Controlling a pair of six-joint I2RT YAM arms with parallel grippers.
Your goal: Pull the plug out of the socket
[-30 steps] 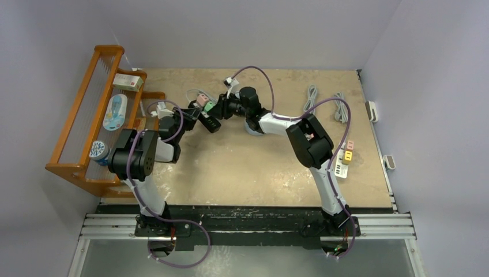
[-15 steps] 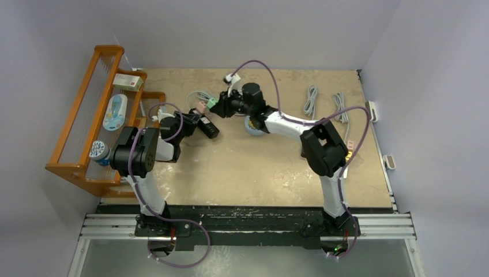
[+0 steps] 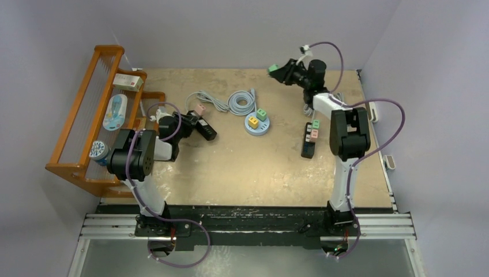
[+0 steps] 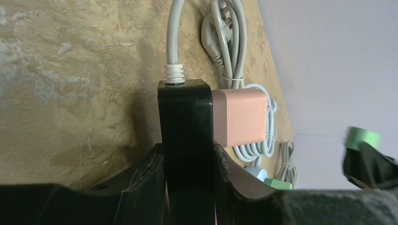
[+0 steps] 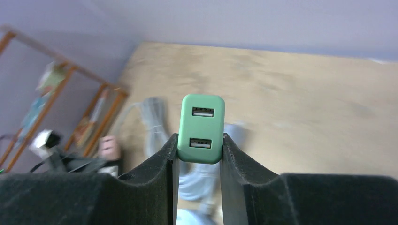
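Tabletop point(image 3: 242, 167): left claw point(image 4: 187, 150) clamps socket point(image 4: 185, 117); right claw point(image 5: 200, 138) pinches plug point(image 5: 202, 119), probably 2-port, wrist-view only.

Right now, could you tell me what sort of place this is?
Probably a robotics lab test cell: grey walls box in a scuffed tabletop, the arms stand on an aluminium rail, and props include a black power strip, a green charger and a wooden rack.

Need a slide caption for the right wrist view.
Right gripper clamps the green USB plug, held above the table.
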